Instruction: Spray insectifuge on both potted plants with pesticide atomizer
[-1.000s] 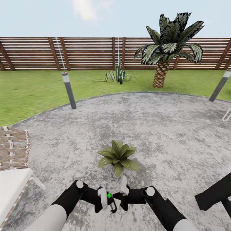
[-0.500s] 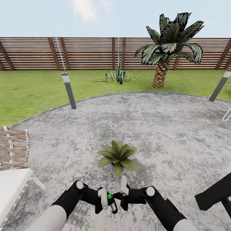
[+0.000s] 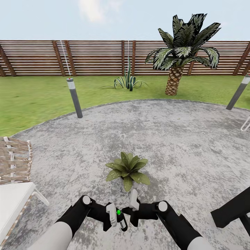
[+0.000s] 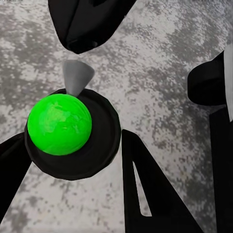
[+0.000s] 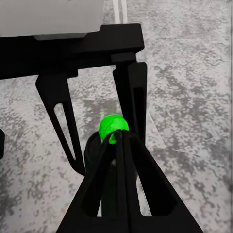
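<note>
Your left gripper (image 3: 116,216) is clamped on the pesticide atomizer (image 3: 120,217), green-topped, just short of the potted plant (image 3: 128,169). Right gripper (image 3: 132,207): can't tell whether it grips. Risk: crowding fingers could knock the bottle loose or skew its aim

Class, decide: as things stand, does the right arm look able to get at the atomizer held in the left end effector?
Probably yes: the right end effector is beside the atomizer in the left end effector, nothing between them.
</note>
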`<state>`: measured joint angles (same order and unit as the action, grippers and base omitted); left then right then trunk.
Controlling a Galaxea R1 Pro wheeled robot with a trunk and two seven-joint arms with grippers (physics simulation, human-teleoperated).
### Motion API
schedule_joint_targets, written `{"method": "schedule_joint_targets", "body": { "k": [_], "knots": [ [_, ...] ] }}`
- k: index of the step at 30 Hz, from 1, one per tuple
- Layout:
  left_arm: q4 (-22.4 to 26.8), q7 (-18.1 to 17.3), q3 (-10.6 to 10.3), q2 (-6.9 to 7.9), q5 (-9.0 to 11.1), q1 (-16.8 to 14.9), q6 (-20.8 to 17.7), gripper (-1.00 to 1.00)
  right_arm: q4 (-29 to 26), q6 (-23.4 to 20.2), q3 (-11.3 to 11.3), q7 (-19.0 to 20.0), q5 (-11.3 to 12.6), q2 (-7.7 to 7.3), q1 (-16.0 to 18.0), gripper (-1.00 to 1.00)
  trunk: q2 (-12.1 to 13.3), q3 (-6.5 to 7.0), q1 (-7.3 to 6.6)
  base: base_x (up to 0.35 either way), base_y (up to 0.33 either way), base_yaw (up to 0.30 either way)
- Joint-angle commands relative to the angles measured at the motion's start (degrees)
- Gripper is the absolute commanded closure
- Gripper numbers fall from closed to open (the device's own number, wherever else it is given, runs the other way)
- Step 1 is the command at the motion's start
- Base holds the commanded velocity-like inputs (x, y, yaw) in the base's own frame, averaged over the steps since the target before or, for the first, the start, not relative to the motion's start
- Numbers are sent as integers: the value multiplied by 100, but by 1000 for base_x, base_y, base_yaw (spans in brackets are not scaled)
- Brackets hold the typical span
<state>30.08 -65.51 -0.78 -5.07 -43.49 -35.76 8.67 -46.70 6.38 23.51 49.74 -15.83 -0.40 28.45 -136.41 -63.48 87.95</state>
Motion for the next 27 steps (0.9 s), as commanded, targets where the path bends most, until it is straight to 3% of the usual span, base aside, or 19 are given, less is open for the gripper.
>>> {"method": "schedule_joint_targets", "body": {
  "k": [1, 19, 21, 23, 27],
  "knots": [
    [7, -6, 8, -1, -46, -2, 62, 100, -10, 57, 9, -8, -60, -3, 3, 100, -2, -5, -1, 0, 0, 0],
    [-27, -6, 43, 2, -27, -3, 55, 100, -14, 56, 5, -9, -60, -12, 3, 100, -2, -5, -1, 0, 0, 0],
    [-28, -10, 43, 0, 57, -2, 57, 100, -10, 58, 5, -9, -60, -17, 3, 100, -2, -5, -1, 0, 0, 0],
    [-28, -20, 23, 5, 275, -2, 77, 100, -7, 59, 5, -8, -60, -26, 3, 100, -2, -5, -1, 0, 0, 0],
    [-28, -31, 17, 6, 328, -3, 82, 100, -6, 62, 5, -8, -60, -30, 3, 100, -2, -5, -1, 0, 0, 0]
  ]
}}
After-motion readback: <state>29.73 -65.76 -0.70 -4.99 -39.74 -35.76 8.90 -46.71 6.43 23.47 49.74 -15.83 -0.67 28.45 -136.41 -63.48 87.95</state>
